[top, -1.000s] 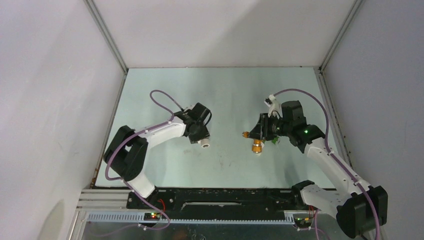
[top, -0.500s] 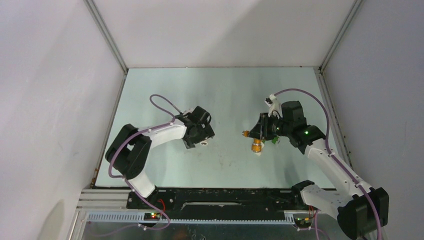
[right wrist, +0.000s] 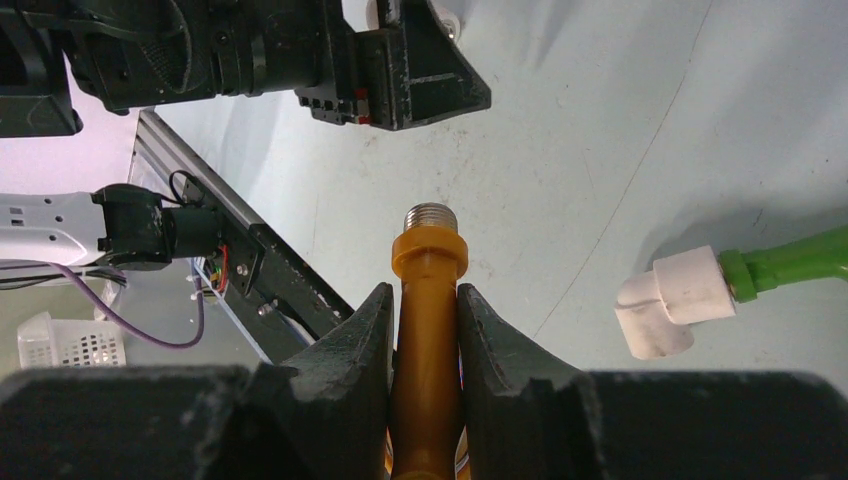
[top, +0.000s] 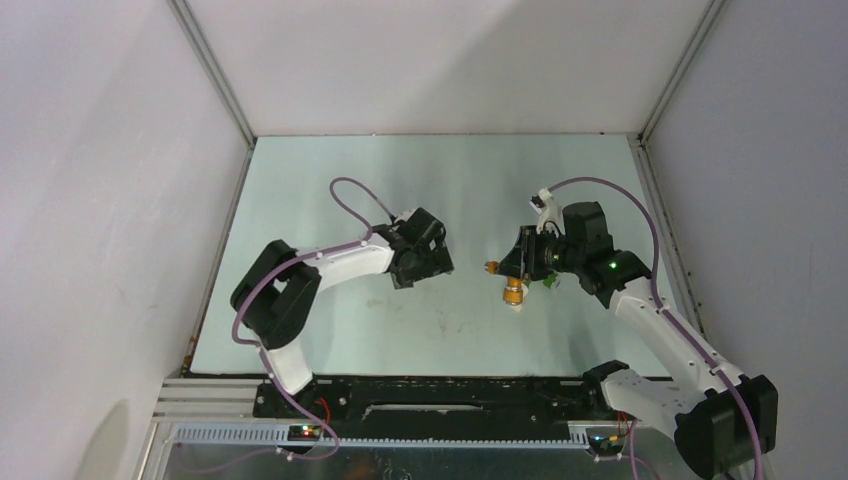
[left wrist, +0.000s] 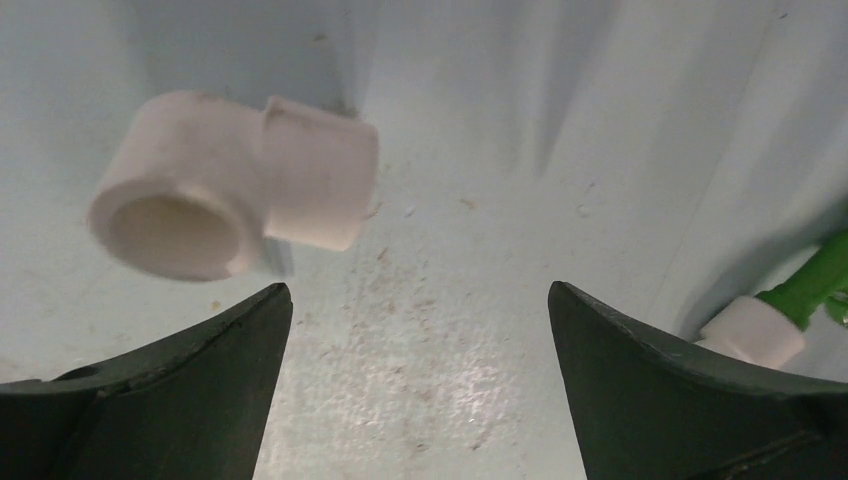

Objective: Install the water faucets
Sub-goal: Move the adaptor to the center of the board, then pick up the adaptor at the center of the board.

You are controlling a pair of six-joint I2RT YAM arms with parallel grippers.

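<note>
Left gripper (left wrist: pixel 415 300): jaws spread wide, nothing between them, low over the pale surface (top: pixel 450 180).
White elbow fitting (left wrist: pixel 235 200): just beyond the left gripper's left finger, touching neither finger, open end facing the camera, slightly blurred.
Orange faucet (right wrist: pixel 428 300): clamped in the right gripper, threaded metal tip sticking out past the fingertips.
Right gripper (right wrist: pixel 425 295): closed tight on the orange faucet.
Green faucet (right wrist: pixel 790 262): on the surface just right of the right gripper, its end in a second white fitting (right wrist: pixel 675 300).
</note>
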